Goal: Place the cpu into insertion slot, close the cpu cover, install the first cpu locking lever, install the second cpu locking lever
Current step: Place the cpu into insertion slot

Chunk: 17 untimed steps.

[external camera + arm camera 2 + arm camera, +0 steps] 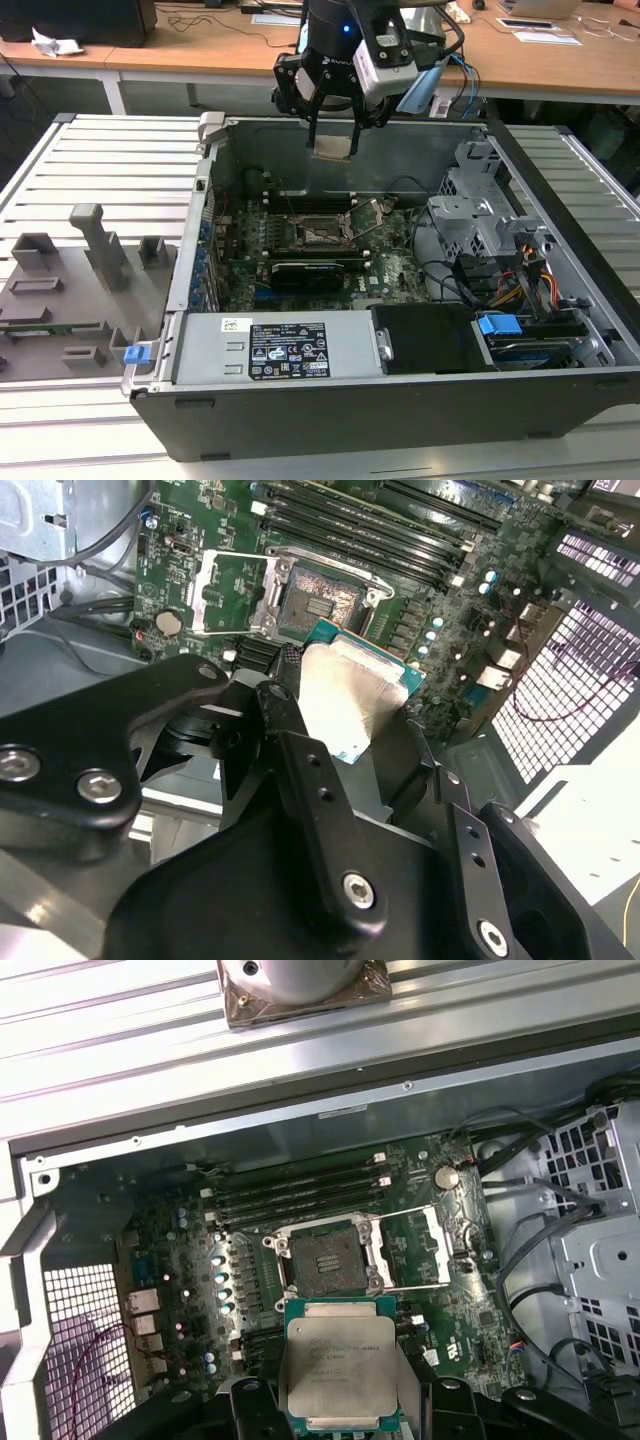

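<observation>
Slatted grey worktop (120, 160) carries an open computer case (400, 420), with desks behind it.

Your gripper (332, 140) hangs over the case's board. Its fingers are clamped on two opposite edges of the cpu (332, 150), whose metal top faces both wrist views. The chip is in the air, well clear of the board (170, 1260).

Step in hand, by my judgement: the first, placing the chip. Nothing is seated. The insertion slot (325, 1260) lies bare near the board's middle. The cpu cover (441, 1248) is folded open just beside it, on the side toward the drive cage (480, 200). The levers stand released.

You will need the chip level and square to the slot's rim, then set down without sliding.

Obstructions: the open cover and the memory slots (300, 1190) flank the slot. The black expansion card (310, 270) sits on its near side. Cables (520, 280) at the case's near corner, on the exterior view's right, are well away from the slot.
</observation>
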### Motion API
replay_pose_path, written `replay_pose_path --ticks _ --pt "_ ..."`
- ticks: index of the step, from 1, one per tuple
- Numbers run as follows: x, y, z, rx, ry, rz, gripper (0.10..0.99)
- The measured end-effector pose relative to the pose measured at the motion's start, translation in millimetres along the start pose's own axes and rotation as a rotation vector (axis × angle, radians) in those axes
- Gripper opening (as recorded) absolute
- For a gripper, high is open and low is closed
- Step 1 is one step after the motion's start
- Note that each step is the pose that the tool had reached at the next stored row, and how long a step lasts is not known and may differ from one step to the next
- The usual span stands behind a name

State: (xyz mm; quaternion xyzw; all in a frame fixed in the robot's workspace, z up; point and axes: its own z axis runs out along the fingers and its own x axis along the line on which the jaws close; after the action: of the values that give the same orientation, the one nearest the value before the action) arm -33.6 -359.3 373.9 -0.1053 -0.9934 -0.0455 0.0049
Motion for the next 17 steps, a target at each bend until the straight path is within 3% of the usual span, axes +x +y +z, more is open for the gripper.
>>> replay_pose_path --ticks 17 --pt "0.0 0.0 0.0 0.0 -0.0022 0.024 0.525"
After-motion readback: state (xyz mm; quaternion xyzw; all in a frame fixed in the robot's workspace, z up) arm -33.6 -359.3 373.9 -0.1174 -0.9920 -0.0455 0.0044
